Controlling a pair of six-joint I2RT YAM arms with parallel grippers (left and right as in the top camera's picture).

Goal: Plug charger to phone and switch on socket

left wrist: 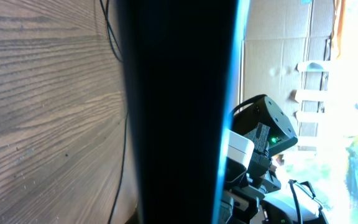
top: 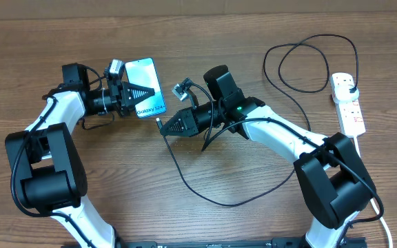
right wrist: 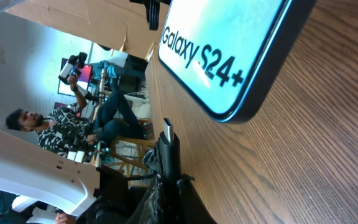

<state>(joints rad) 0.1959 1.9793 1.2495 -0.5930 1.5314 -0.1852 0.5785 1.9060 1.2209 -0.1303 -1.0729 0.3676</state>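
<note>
Slim, glossy phone, teal screen lit, is pinched in the left gripper. Beside it, the right gripper pinches the black charger behind its metal tip.

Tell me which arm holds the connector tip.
The right gripper: its fingers pinch the charger tip; the left gripper clamps the phone.

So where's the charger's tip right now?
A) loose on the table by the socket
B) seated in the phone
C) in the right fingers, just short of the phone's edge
C: the charger's tip sticks out of the right fingers, with bare wood between it and the phone.
</note>
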